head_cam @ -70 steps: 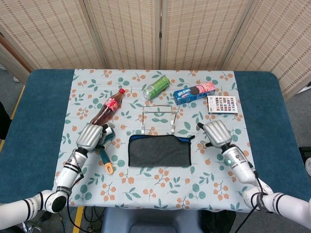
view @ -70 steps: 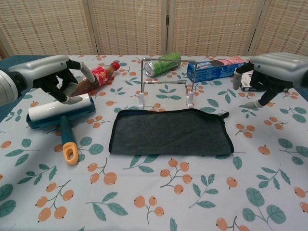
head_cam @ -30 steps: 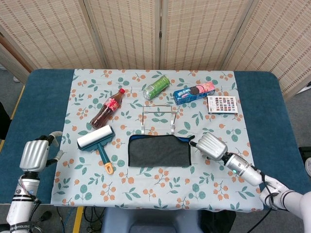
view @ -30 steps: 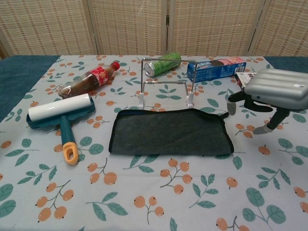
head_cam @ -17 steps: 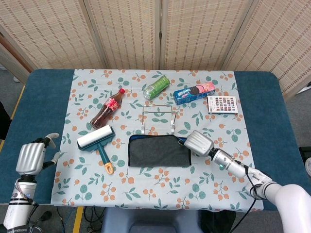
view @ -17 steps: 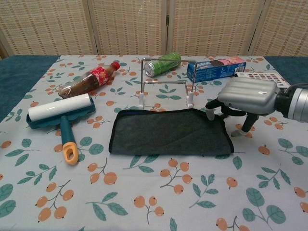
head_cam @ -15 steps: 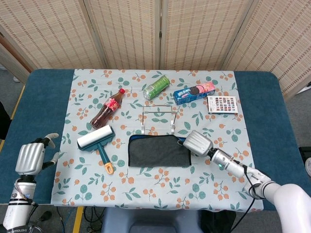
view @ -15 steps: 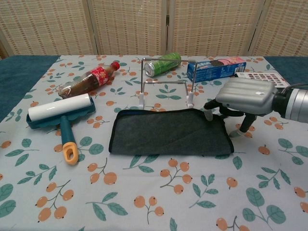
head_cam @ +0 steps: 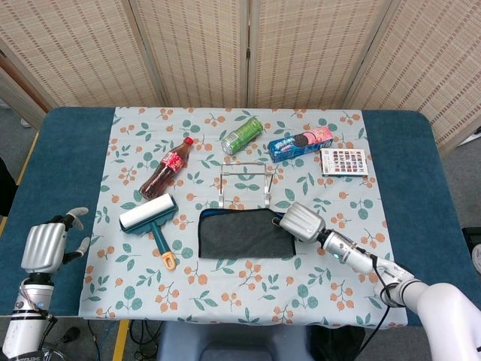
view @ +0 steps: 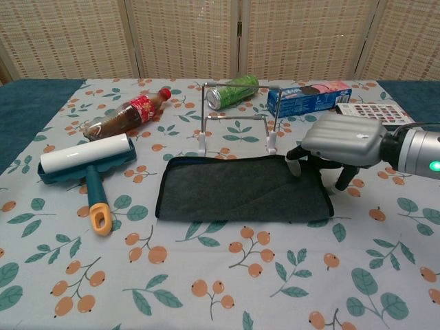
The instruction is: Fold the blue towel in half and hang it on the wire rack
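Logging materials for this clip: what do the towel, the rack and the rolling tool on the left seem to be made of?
The towel looks like soft matte cloth, dark grey with blue edging, lying limp and flat. The wire rack seems thin bent metal wire: it shines, with white feet. The lint roller appears to be teal plastic with an orange handle tip and a white, probably paper, roll.

Matt dark cloth blue towel; thin shiny metal wire rack; right robot hand smooth silvery shell; glossy plastic bottle; printed cloth tabletop.
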